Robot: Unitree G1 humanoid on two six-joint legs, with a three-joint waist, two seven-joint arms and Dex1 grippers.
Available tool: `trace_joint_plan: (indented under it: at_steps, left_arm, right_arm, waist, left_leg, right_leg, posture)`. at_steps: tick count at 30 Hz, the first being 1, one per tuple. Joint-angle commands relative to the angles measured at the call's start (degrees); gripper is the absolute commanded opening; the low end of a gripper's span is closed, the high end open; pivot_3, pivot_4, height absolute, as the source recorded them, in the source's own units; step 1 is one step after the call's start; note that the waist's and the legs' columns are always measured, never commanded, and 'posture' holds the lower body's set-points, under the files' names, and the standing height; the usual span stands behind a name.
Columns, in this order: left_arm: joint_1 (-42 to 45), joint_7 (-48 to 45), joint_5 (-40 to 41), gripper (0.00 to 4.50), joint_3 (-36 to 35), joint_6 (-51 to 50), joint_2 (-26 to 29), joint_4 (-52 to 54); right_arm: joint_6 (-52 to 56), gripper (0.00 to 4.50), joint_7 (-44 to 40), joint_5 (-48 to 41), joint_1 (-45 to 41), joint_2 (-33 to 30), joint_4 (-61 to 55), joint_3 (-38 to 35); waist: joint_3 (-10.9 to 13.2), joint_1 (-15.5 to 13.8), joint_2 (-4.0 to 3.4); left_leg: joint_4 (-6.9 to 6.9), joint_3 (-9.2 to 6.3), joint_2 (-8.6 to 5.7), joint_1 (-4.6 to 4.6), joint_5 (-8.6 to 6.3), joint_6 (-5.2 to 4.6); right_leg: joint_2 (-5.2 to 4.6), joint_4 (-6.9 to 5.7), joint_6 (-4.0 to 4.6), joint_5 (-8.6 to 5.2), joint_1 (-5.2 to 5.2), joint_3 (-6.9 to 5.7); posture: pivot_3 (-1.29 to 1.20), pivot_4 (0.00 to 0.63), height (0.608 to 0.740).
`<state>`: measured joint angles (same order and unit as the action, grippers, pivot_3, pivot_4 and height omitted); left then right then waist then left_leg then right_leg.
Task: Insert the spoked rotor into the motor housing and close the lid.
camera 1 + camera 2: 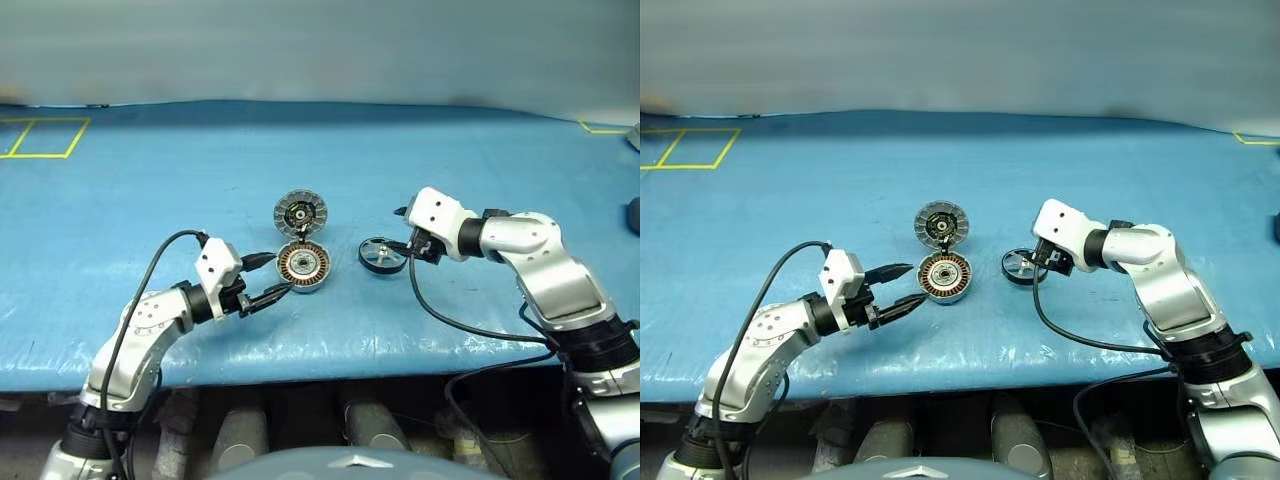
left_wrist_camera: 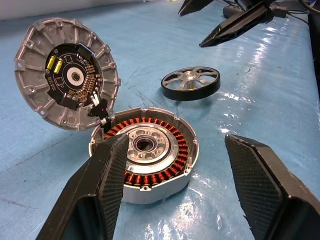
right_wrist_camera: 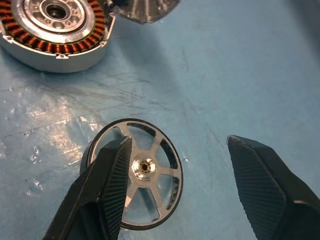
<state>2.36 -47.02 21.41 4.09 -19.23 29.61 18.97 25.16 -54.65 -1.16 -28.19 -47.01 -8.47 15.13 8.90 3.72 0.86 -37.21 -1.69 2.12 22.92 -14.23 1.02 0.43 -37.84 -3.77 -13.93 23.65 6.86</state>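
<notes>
My left wrist view shows the lid's (image 2: 65,80) inner face, standing tilted up off the housing's (image 2: 150,155) far edge, with a black board at its centre; from the head it is a grey disc with the dark board still showing. The rotor (image 3: 137,172) lies flat on the blue table (image 1: 120,200), beside the housing and apart from it. My right gripper (image 3: 177,192) hangs over the rotor, fingers spread wide, holding nothing. My left gripper (image 1: 262,277) points level at the housing, fingers apart either side of its near rim, not clamped.
</notes>
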Motion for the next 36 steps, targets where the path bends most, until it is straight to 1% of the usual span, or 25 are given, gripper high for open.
trace_joint_plan:
  at_steps: [1, 6, 10, 14, 16, 17, 20, 27, 32, 36]
  left_arm:
    - [1.56, -1.81, 0.22, 3.31, 1.93, 1.46, -0.04, 2.17]
    - [3.88, -2.7, 0.12, 3.31, 5.21, 1.69, -1.45, 2.91]
    - [5.19, -3.0, -0.32, 3.31, 7.06, 1.61, -2.09, 2.59]
    - [4.53, -3.02, 0.13, 3.31, 6.88, 1.72, -2.14, 3.03]
    - [3.88, -2.86, 0.3, 3.31, 6.42, 1.72, -1.92, 2.95]
    - [3.56, -2.8, 0.28, 3.31, 6.23, 1.79, -1.8, 2.79]
    - [2.94, -2.65, 0.23, 3.31, 5.97, 2.04, -1.77, 2.61]
    - [2.84, -2.66, 0.56, 3.31, 5.95, 1.65, -1.96, 3.07]
    - [2.54, -2.46, 0.3, 3.31, 5.99, 1.66, -1.8, 3.56]
    - [1.62, -1.85, 0.4, 3.31, 5.85, 1.54, -1.91, 4.08]
  right_arm:
    - [-4.64, 3.23, -6.37, 3.35, -3.01, -1.56, 3.27, 4.81]
    - [-9.31, 3.23, -7.9, 7.5, -7.31, 0.67, 10.56, 8.27]
    - [-11.62, 3.23, -8.41, 8.65, -10.43, 2.73, 14.6, 8.27]
    - [-8.8, 3.23, -12.22, 4.36, -11.63, 3.39, 12.72, 5.47]
    - [-6.62, 3.23, -15.66, 1.53, -11.52, 2.56, 9.52, 4.45]
    - [-6.88, 3.23, -16.61, 1.63, -11.57, 1.81, 8.47, 4.5]
    - [-8.94, 3.23, -15.6, 4.6, -12.95, 0.96, 10.1, 5.11]
    - [-14.8, 3.23, -11.75, 12.01, -18.57, 3.85, 23.95, 8.3]
    - [-19.06, 3.23, -13.43, 15.74, -19.35, 4.3, 29.03, 10.86]
    - [-20.0, 3.23, -14.48, 15.96, -19.42, 4.89, 30.2, 10.71]
  waist:
    - [0.01, -0.1, 0.01]
    - [0.03, -0.21, 0.01]
    - [0.03, -0.11, 0.0]
    - [0.03, -0.21, 0.0]
    - [0.03, -0.29, -0.01]
    - [0.04, -0.29, -0.02]
    - [0.05, -0.26, -0.03]
    - [0.05, -0.13, -0.03]
    - [0.06, -0.27, -0.06]
    - [0.08, -0.27, -0.08]
  left_leg:
    - [0.0, 0.0, -0.01, 0.0, 0.0, 0.0]
    - [0.0, 0.01, -0.01, 0.02, -0.01, -0.01]
    - [-0.03, 0.01, 0.01, 0.02, -0.01, -0.01]
    - [-0.03, -0.03, 0.01, 0.02, -0.01, -0.01]
    - [-0.04, -0.03, 0.0, 0.02, -0.02, -0.03]
    - [-0.04, -0.03, -0.01, 0.03, -0.02, -0.04]
    - [-0.05, -0.04, 0.0, 0.03, -0.03, -0.06]
    - [-0.21, 0.02, 0.0, 0.01, -0.03, -0.05]
    - [-0.19, 0.01, 0.0, 0.03, -0.03, -0.06]
    - [-0.19, 0.02, -0.01, 0.04, -0.06, -0.1]
  right_leg:
    - [-0.01, 0.01, 0.0, 0.0, 0.0, 0.0]
    - [-0.02, 0.03, 0.01, 0.01, 0.01, 0.0]
    - [0.01, -0.01, 0.02, 0.02, 0.01, 0.0]
    - [0.01, -0.02, 0.03, 0.02, 0.0, -0.01]
    - [-0.01, -0.02, 0.02, 0.02, -0.01, -0.01]
    - [-0.02, -0.01, 0.02, 0.02, -0.01, -0.01]
    - [-0.03, -0.01, 0.02, 0.02, -0.01, -0.03]
    - [-0.02, -0.06, -0.01, 0.04, -0.06, 0.0]
    - [-0.03, -0.06, 0.0, 0.04, -0.04, -0.01]
    - [-0.06, -0.05, 0.0, 0.05, -0.03, -0.01]
  posture:
    - [0.0, 0.15, 0.74]
    - [0.0, 0.15, 0.74]
    - [0.0, 0.15, 0.74]
    - [0.0, 0.15, 0.74]
    - [0.0, 0.15, 0.74]
    - [0.0, 0.15, 0.74]
    - [0.0, 0.15, 0.74]
    - [0.0, 0.15, 0.74]
    - [0.0, 0.15, 0.74]
    - [0.0, 0.15, 0.74]
